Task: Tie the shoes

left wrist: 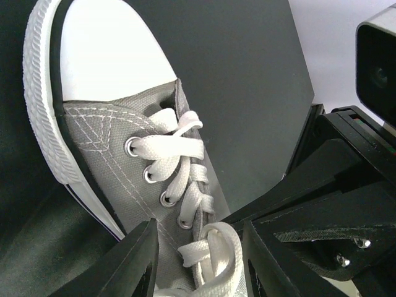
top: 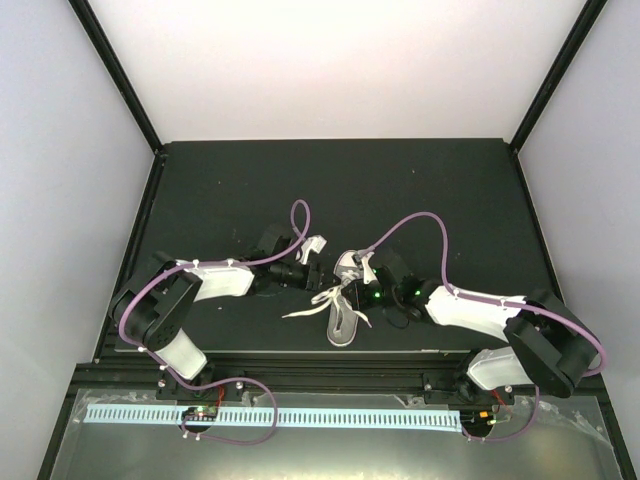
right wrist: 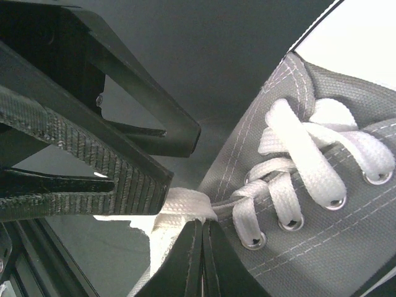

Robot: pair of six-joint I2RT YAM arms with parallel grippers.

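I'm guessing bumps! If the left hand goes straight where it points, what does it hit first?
Probably the white lace between the fingers of the left hand, then the grey sneaker under it, though depth is unclear.

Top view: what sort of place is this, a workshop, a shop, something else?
Most likely a robot test booth in a lab: plain white walls close in a black table, a left arm and a right arm are bolted at its near edge, and a lone grey sneaker lies between them.
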